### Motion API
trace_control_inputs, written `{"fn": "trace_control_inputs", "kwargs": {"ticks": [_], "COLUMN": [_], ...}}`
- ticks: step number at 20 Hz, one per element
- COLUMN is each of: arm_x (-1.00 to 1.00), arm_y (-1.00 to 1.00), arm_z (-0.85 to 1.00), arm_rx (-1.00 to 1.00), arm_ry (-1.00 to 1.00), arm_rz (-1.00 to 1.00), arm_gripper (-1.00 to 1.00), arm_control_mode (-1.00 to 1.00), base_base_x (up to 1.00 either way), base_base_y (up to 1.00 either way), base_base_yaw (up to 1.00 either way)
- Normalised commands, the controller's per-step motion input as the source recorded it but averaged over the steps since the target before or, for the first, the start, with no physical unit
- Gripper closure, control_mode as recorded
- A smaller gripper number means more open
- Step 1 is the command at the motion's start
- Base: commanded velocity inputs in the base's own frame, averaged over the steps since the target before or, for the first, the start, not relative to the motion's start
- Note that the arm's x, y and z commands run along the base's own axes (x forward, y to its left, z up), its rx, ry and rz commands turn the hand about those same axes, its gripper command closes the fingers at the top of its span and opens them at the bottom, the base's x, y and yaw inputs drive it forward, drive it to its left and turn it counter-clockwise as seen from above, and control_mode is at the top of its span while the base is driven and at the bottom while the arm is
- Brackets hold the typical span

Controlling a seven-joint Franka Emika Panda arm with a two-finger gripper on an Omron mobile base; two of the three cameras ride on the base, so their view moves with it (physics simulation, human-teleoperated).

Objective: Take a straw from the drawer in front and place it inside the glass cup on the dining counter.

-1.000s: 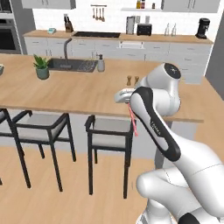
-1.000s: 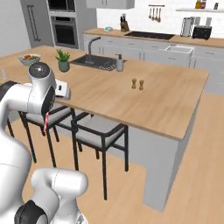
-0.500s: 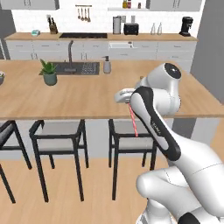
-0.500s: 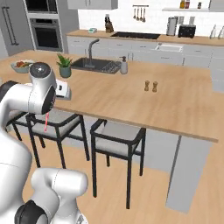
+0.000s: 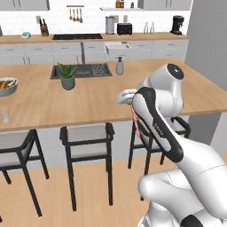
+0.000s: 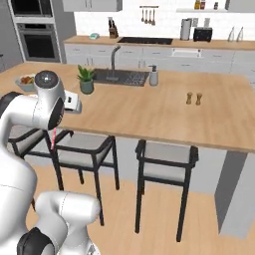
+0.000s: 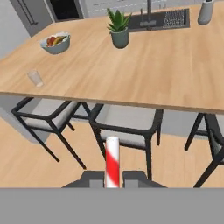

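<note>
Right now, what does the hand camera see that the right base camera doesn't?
Hand view: the glass cup, standing near the edge of the dining counter. Right base view: two small shakers, the wall oven and the toaster. Both: the straw, the potted plant, the fruit bowl and the soap pump.

My claw (image 7: 112, 180) is closed on the straw (image 7: 112, 159), red-and-white striped. Beyond: wood surface (image 7: 153, 70) carrying glass cup (image 7: 35, 78) near its edge, fruit bowl (image 7: 55, 43), potted plant (image 7: 119, 29). Stools (image 7: 127, 127) stand beneath.
</note>
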Motion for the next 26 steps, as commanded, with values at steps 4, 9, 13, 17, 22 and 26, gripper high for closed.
{"fn": "trace_control_inputs", "kwargs": {"ticks": [4,9,13,17,22,26], "arm_x": [0.00,0.00,0.00,0.00,0.00,0.00], "arm_y": [0.00,0.00,0.00,0.00,0.00,0.00], "arm_z": [0.00,0.00,0.00,0.00,0.00,0.00], "arm_rx": [0.00,0.00,0.00,0.00,0.00,0.00], "arm_ry": [0.00,0.00,0.00,0.00,0.00,0.00], "arm_rz": [0.00,0.00,0.00,0.00,0.00,0.00], "arm_gripper": [1.00,1.00,1.00,1.00,1.00,1.00], "arm_control_mode": [1.00,1.00,1.00,1.00,1.00,1.00], "base_base_x": [0.00,0.00,0.00,0.00,0.00,0.03], "base_base_y": [1.00,1.00,1.00,1.00,1.00,1.00], "base_base_yaw": [-0.28,-0.28,-0.28,-0.26,-0.20,-0.04]}}
